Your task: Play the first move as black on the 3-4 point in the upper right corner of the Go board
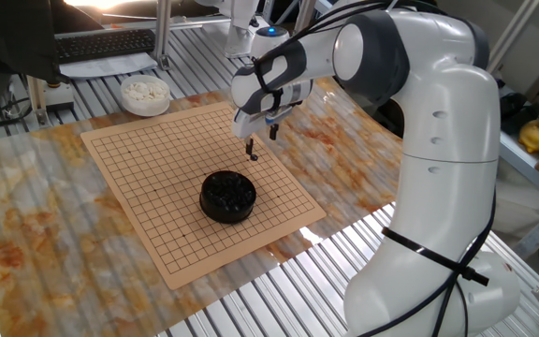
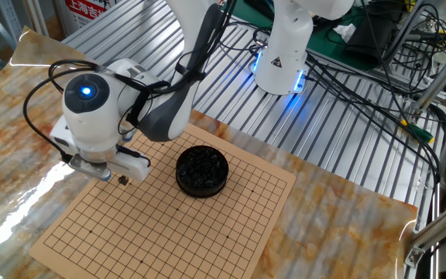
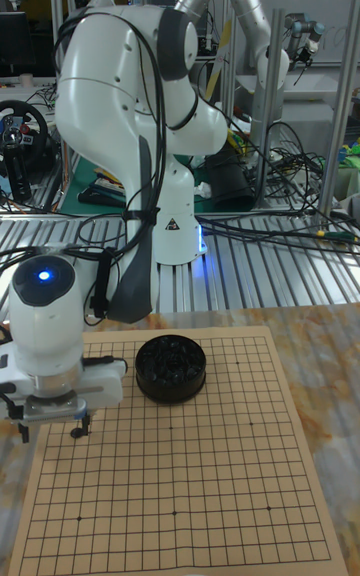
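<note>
— Where is the black stone [image 1: 253, 156] seen?

— It is near the tips of the gripper [image 1: 252, 153], on the Go board [image 1: 157, 225], near one edge of it.

— And the jaws?

— They are wide open, not closed on the stone.

— What else is found there?

— A black bowl [image 2: 202, 170] of stones is set on the board, apart from the gripper. A white bowl [image 1: 145, 93] is placed off the board, on the marbled table [image 1: 26, 234].
</note>
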Controlling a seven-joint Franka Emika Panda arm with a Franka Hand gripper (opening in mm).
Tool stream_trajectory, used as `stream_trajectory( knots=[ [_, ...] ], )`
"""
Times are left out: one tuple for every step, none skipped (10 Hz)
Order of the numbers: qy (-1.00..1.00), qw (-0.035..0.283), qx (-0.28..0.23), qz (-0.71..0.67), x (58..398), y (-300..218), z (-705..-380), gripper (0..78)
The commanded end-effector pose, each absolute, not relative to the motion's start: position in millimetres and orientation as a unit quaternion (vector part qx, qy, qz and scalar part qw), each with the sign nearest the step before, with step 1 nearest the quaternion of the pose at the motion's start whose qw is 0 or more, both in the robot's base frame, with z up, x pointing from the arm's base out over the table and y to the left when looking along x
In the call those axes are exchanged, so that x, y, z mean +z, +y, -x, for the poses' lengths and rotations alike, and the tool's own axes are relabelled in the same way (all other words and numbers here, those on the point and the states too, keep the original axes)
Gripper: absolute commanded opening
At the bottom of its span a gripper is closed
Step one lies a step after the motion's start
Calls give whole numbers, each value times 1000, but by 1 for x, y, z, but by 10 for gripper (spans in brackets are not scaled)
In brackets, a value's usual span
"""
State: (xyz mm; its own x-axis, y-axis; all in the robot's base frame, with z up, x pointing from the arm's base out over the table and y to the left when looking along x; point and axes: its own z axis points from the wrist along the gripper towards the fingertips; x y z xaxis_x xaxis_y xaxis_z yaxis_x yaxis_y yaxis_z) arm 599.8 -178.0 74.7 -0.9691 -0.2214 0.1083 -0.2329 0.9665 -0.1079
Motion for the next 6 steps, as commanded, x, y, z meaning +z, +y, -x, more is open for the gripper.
stream_trajectory(
  knots=[
    [-992, 47, 44, -106, 123, -161, -610, 775],
    [-992, 46, 44, -105, 125, -160, -610, 775],
    [-993, 44, 45, -103, 133, -154, -611, 775],
    [-993, 43, 45, -101, 139, -150, -612, 775],
    [-993, 43, 46, -100, 149, -145, -611, 775],
    [-993, 43, 46, -99, 157, -142, -611, 775]
  ],
)
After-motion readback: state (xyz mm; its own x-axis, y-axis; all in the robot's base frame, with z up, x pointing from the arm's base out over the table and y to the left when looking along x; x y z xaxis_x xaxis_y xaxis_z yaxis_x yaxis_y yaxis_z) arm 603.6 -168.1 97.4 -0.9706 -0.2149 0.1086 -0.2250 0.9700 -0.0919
